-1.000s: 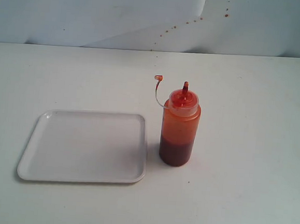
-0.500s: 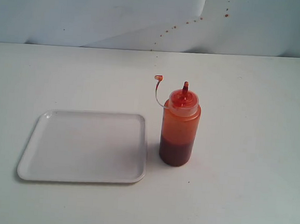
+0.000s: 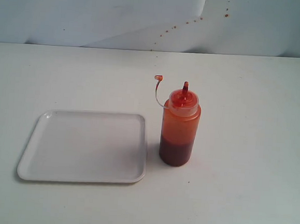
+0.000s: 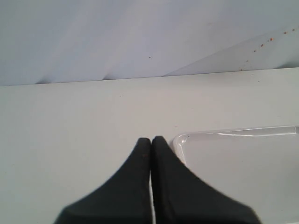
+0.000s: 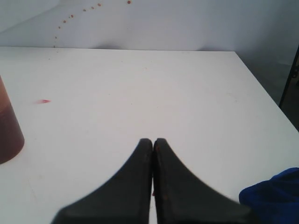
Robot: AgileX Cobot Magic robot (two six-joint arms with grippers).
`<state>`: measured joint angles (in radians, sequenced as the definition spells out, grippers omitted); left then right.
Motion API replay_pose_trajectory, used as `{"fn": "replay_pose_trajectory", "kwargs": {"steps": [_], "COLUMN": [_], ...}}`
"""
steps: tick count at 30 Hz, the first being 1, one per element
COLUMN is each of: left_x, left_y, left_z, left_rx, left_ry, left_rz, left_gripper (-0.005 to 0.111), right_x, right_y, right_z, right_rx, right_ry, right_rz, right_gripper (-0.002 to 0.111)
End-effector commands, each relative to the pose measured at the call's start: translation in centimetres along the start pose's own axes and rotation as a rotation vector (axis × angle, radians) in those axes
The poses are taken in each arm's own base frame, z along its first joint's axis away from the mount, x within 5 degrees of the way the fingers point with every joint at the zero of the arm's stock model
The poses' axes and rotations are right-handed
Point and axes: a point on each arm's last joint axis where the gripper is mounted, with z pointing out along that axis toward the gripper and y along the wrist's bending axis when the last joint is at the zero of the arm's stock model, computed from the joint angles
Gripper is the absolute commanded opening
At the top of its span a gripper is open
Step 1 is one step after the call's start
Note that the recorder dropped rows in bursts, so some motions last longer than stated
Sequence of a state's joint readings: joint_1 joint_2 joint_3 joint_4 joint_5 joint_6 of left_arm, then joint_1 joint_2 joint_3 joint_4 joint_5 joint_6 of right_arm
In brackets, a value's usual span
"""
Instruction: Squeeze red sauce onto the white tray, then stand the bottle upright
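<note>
The bottle (image 3: 180,129) stands upright on the white table, just right of the white tray (image 3: 85,146). Its red nozzle points up and the thin tethered tip cap (image 3: 158,78) curls off to its left. Dark red sauce (image 3: 175,150) fills its lower part. Inside, the tray shows plain white. Neither gripper appears in the exterior view. In the left wrist view my left gripper (image 4: 151,140) is shut and empty, beside a corner of the tray (image 4: 180,139). My right gripper (image 5: 153,141) is shut and empty too, with the bottle's base (image 5: 8,135) at that frame's edge.
A small red spot (image 5: 43,101) lies on the table near the bottle. Reddish specks dot the pale back wall (image 3: 177,26). Something blue (image 5: 273,196) sits at the corner of the right wrist view. The table's edge (image 5: 261,88) runs close by on that side.
</note>
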<state>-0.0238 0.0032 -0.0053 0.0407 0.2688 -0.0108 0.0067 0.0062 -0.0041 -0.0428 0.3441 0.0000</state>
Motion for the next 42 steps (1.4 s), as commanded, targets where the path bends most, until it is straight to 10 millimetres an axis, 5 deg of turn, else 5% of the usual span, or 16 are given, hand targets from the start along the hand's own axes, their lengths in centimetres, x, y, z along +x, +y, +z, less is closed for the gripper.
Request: {"fn": "replay_pose_trajectory", "kwargs": {"steps": [1, 20, 31, 35, 42], "left_x": [0.1, -0.9, -2.8, -3.0, -5.0], "left_y": [0.0, -0.1, 0.0, 0.1, 0.3], "left_z": [0.0, 0.0, -0.5, -0.5, -1.5], "left_rx": [-0.002, 0.02, 0.018, 0.05, 0.069], "left_ry": [-0.001, -0.117, -0.328, -0.352, -0.594], "left_rz": [-0.011, -0.111, -0.14, -0.326, -0.336], "left_gripper": [0.0, 0.0, 0.0, 0.0, 0.0], "right_x": [0.1, 0.1, 0.1, 0.1, 0.1], "right_y": [0.0, 0.0, 0.0, 0.0, 0.0], "right_z": [0.0, 0.0, 0.0, 0.0, 0.0], "right_rx": [0.007, 0.007, 0.007, 0.007, 0.007], "right_ry": [-0.004, -0.004, -0.004, -0.004, -0.004], "right_rz": [0.0, 0.0, 0.0, 0.0, 0.0], "right_gripper": [0.0, 0.0, 0.0, 0.0, 0.0]}}
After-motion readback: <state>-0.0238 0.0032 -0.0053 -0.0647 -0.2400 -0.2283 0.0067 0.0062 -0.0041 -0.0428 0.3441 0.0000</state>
